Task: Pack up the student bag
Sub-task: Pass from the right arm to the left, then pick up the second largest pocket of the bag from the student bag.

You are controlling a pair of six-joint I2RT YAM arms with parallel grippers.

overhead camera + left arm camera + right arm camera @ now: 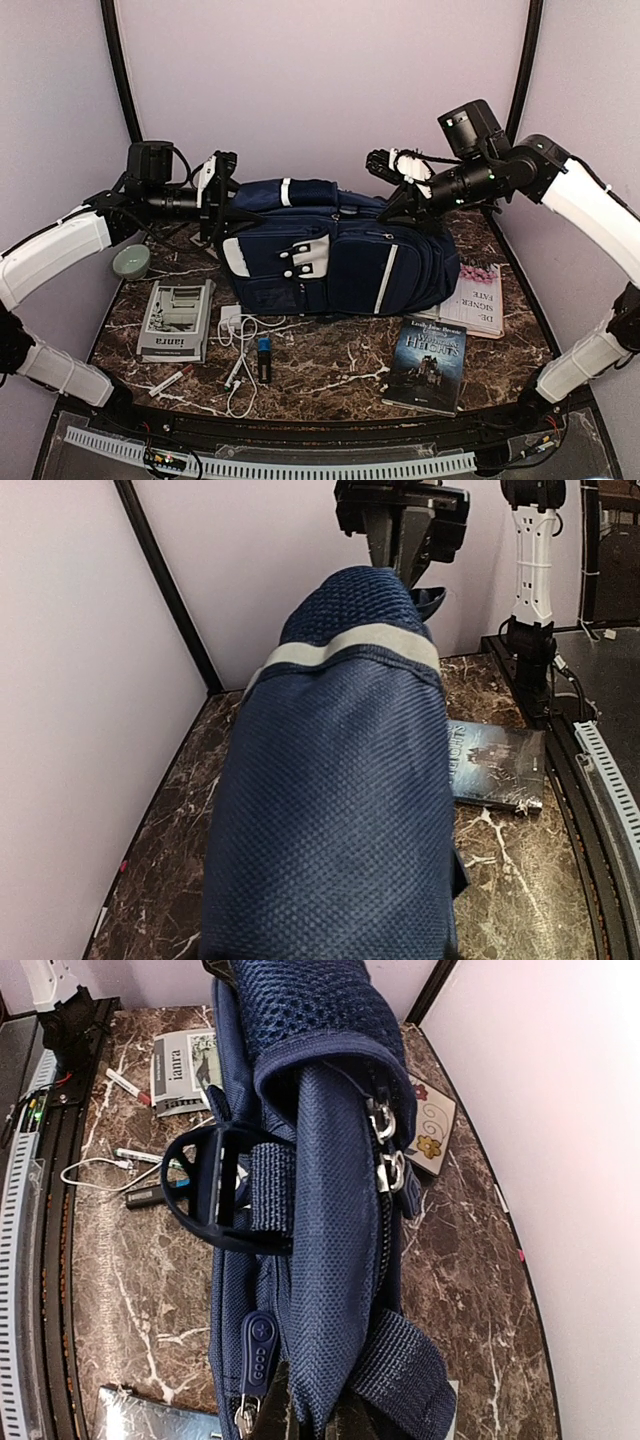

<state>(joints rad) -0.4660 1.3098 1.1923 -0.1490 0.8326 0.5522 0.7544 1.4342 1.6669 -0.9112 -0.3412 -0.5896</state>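
The student bag [335, 255], navy blue with white stripes, lies on its side across the middle of the marble table [330, 385]. My right gripper [400, 200] is shut on a fold of fabric at the bag's right end. In the right wrist view its dark fingers [275, 1415] pinch that fold [318, 1415] next to a zipper pull [255, 1350] and a strap [400, 1370]. My left gripper [218, 195] sits against the bag's left end. In the left wrist view the bag's fabric [340, 810] fills the middle of the frame and hides my jaws, so their state is unclear.
A dark book [425, 352] lies in front of the bag's right part and a pink-and-white book [478, 300] lies right of the bag. On the left are a grey booklet [178, 320], a round green dish [131, 262], a white charger with cable [238, 330], a blue-black USB stick [264, 358] and a marker [170, 381].
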